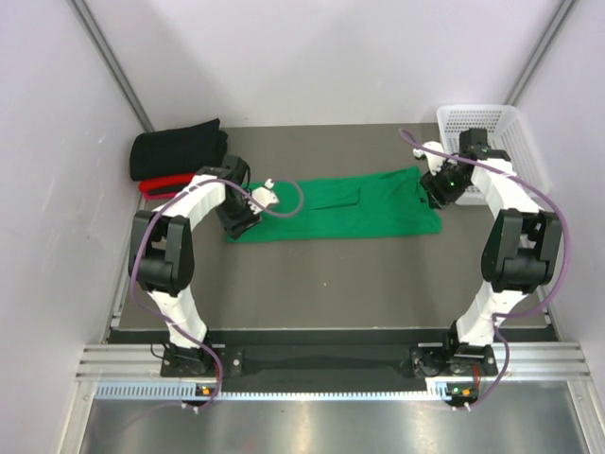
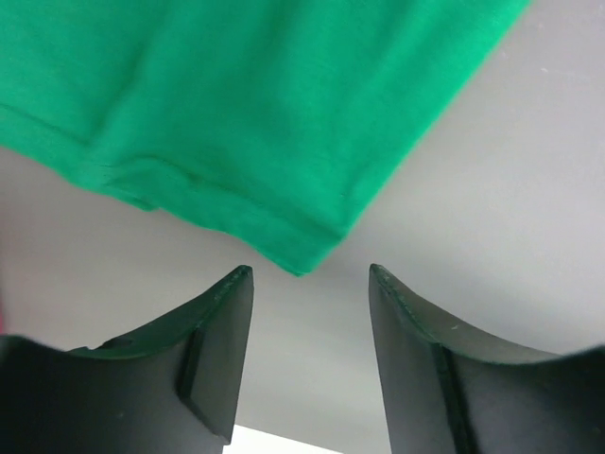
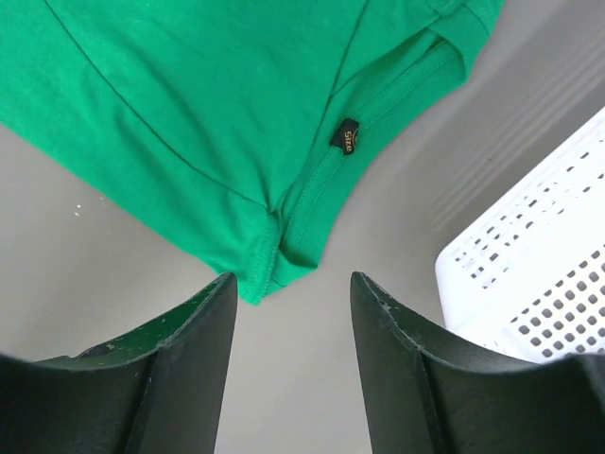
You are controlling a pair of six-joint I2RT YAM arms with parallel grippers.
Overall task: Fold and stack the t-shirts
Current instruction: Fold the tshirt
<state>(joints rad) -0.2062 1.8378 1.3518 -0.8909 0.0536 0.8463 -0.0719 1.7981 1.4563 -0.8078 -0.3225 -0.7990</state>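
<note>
The bright green t-shirt (image 1: 340,208) lies folded into a long strip across the middle of the table. My left gripper (image 1: 242,214) is open at its left end, a corner of the green cloth (image 2: 236,123) just beyond the fingertips. My right gripper (image 1: 437,185) is open at its right end, where the hem corner and collar with a black size tag (image 3: 346,137) lie just past the jaws. The black t-shirt (image 1: 178,149) lies folded at the back left on top of the red t-shirt (image 1: 161,183).
A white plastic mesh basket (image 1: 492,128) stands at the back right, close to my right gripper; it also shows in the right wrist view (image 3: 539,274). White walls close in the grey table (image 1: 331,284) on three sides.
</note>
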